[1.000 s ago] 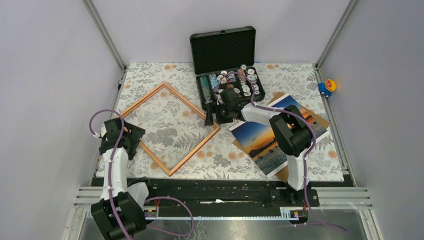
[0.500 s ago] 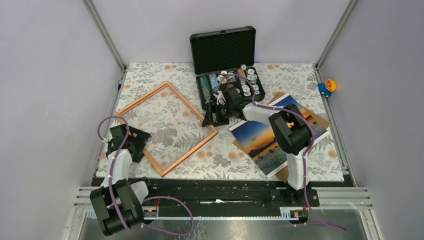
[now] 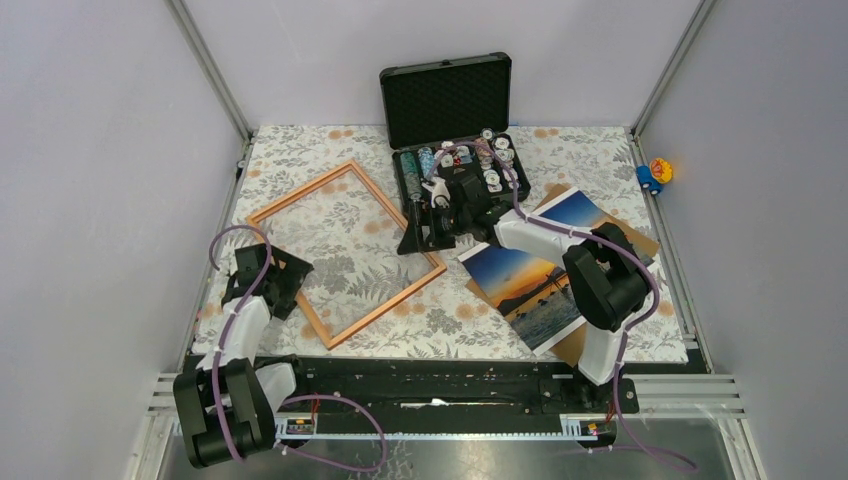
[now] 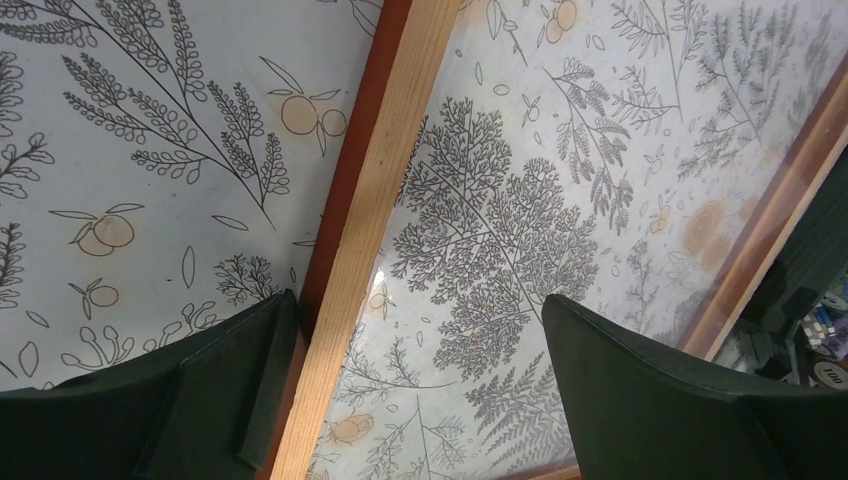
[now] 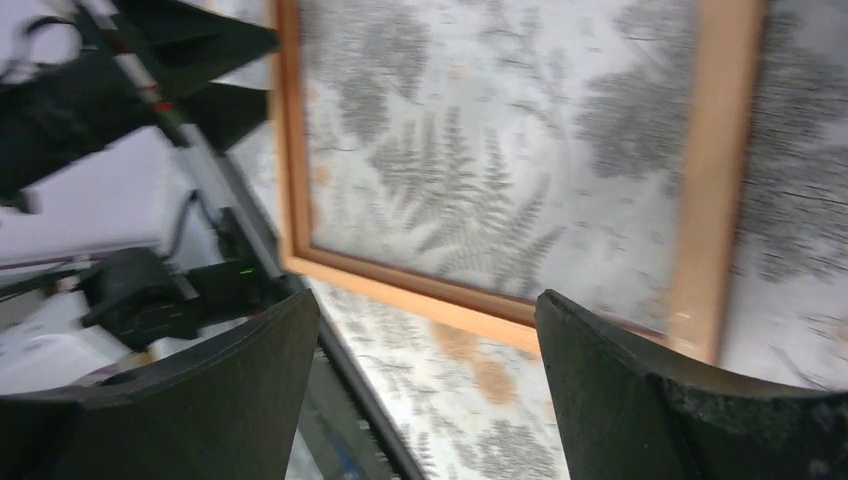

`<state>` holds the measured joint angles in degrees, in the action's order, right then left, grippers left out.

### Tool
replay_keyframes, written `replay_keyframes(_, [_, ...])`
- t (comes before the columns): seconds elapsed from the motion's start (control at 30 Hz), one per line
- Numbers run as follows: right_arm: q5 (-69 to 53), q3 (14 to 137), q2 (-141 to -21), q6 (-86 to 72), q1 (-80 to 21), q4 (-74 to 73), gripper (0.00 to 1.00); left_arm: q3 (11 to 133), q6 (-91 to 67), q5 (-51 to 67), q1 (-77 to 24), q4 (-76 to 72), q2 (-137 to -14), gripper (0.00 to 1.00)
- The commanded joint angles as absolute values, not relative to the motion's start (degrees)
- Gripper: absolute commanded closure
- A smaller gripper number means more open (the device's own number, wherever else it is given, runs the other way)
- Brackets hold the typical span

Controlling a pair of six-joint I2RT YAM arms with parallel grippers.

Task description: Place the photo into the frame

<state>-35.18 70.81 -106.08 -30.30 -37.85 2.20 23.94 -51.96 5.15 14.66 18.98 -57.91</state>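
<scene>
The orange-brown wooden frame lies flat on the floral cloth, left of centre. My left gripper is open and straddles the frame's near-left bar, with the left finger against the bar's outer edge. My right gripper is open and empty, just above the frame's right bar. The sunset photo lies face up at the right on the brown backing board, partly hidden by my right arm.
An open black case of chips stands at the back, just behind my right gripper. A small blue and yellow toy sits beyond the right rail. The metal rail runs along the near edge.
The frame has turned and slid a little towards the right. My left gripper has moved right along with the bar. My right gripper has shifted slightly left.
</scene>
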Motion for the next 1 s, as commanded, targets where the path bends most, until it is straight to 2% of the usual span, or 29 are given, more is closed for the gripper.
replay_keyframes(0.0, [-20.5,74.0,-105.4,-18.8,-37.6,-8.7,0.13,27.5,-52.3,5.9,13.4,21.0,-59.3,0.01])
replay_keyframes(0.33, [-16.0,80.2,-113.4,-15.1,-37.7,-11.3,0.19,26.8,-52.5,7.4,13.4,20.3,-58.8,0.01])
replay_keyframes(0.67, [-22.4,78.8,-114.3,-17.5,-37.7,-8.9,0.25,26.1,-53.1,8.0,13.4,20.5,-58.5,0.01])
replay_keyframes(0.97, [-28.0,76.9,-112.7,-19.7,-37.7,-6.9,0.25,25.8,-53.0,8.9,13.4,19.9,-58.8,0.01])
